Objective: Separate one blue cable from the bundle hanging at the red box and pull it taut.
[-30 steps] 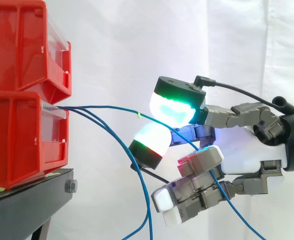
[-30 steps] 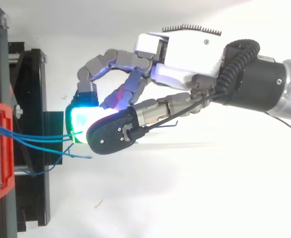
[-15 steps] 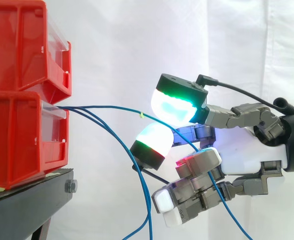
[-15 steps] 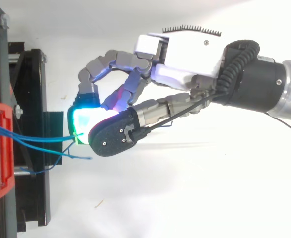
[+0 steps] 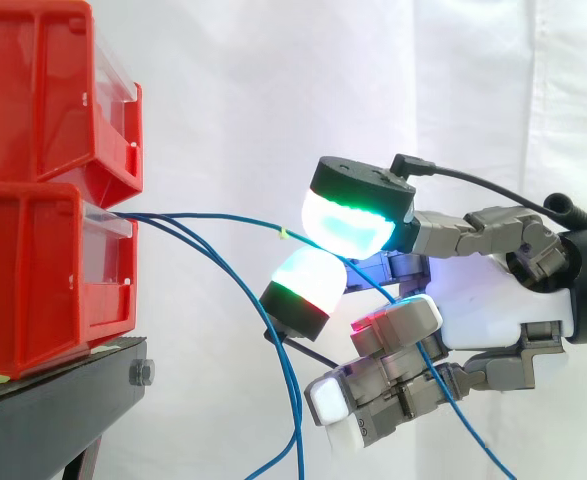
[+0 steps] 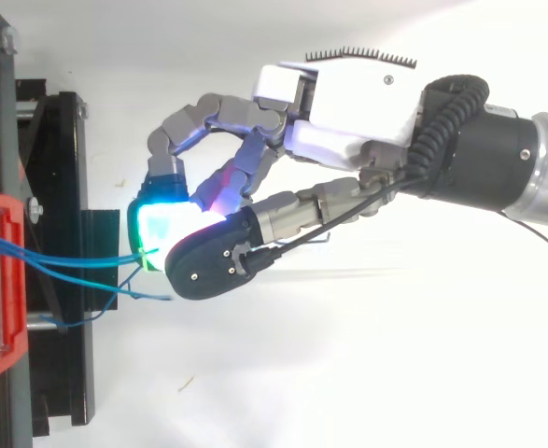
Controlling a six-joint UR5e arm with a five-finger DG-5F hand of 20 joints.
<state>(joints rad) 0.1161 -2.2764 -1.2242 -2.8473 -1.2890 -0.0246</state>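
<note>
Several thin blue cables leave the front of the lower red bin (image 5: 43, 270). One blue cable (image 5: 235, 217), with a small yellow-green marker (image 5: 283, 233), runs almost level to the right. It passes between two green-glowing fingertips (image 5: 348, 222) of my hand (image 5: 493, 300) and then drops to the lower right. The upper pad sits close over the lower pad (image 5: 308, 280), pinching this cable. The other blue cables (image 5: 273, 335) sag in a loop below. From above, the hand (image 6: 348, 103) reaches left toward the cables (image 6: 77, 262).
A second red bin (image 5: 43, 90) is stacked on the lower one. Both rest on a black stand (image 5: 63, 400), seen from above as a black frame (image 6: 59, 187). A white curtain hangs behind.
The upper green pad has stayed about where it was over the lower pad, leaving the gap around the marked cable about the same. The arm has barely moved.
</note>
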